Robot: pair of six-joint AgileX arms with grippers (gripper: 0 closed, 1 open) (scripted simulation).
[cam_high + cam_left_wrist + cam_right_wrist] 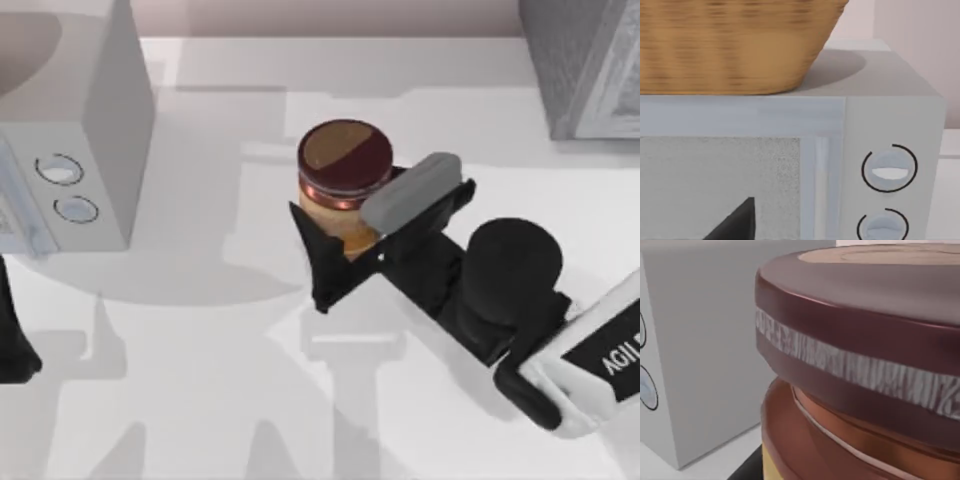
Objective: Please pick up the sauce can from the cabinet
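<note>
Right gripper reaches in from the top view's lower right, fingers on both sides of the can, closed on its orange-tan side. Can is upright, long axis vertical, maroon top with tan swoosh facing up, near table centre, well apart from the cabinet at far right corner. Right wrist view: can close up, maroon lid band above orange body. Left arm sits at left edge, facing the pale box with two dials; cannot tell its finger state. A wicker basket stands on that box.
</note>
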